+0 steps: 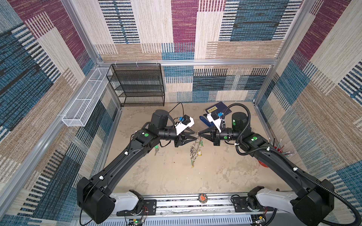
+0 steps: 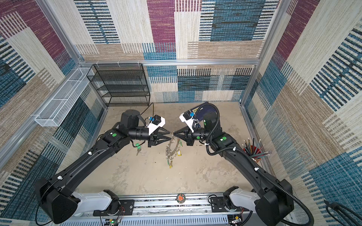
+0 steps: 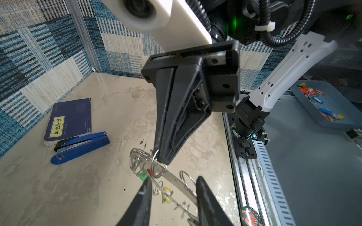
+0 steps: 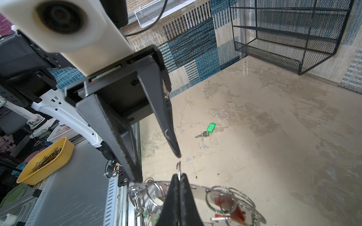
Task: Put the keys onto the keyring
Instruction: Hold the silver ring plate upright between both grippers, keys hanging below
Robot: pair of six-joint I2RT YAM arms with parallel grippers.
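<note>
Above the middle of the worktop [image 1: 176, 176], the two arms meet nose to nose, and the keyring [image 1: 194, 151] between them serves here as the mark for every place.

The right tool [image 1: 199, 135] reaches in level from the right of the keyring and is clenched on its topmost loop. I judge it grips there so the ring hangs steady and one loop stands clear of the crowd.

The left tool [image 1: 195, 135] faces it from the left of the keyring, almost tip to tip. Its fingers are parted and there is nothing between them. In the left wrist view they stand either side of the keyring's grey band, and I cannot tell whether they touch it. Released and empty, it looks placed to fetch or to help, not to thread.

The keyring hangs on edge from that grip, with its rim of loops and green and yellow tags trailing toward the near side. Whether its lowest loops rest on the worktop I cannot tell.

The key with the green tag [image 4: 207, 131] lies flat on the worktop, well to the left of the keyring and beneath the left forearm. It is loose and untouched, so by my reading threading it is not yet done. No other loose key shows in any view.

The split ring [image 4: 178, 168] in the right tool's grip pokes its free arc past the closed tips, toward the left tool. That seems to be where a key would go on.
</note>
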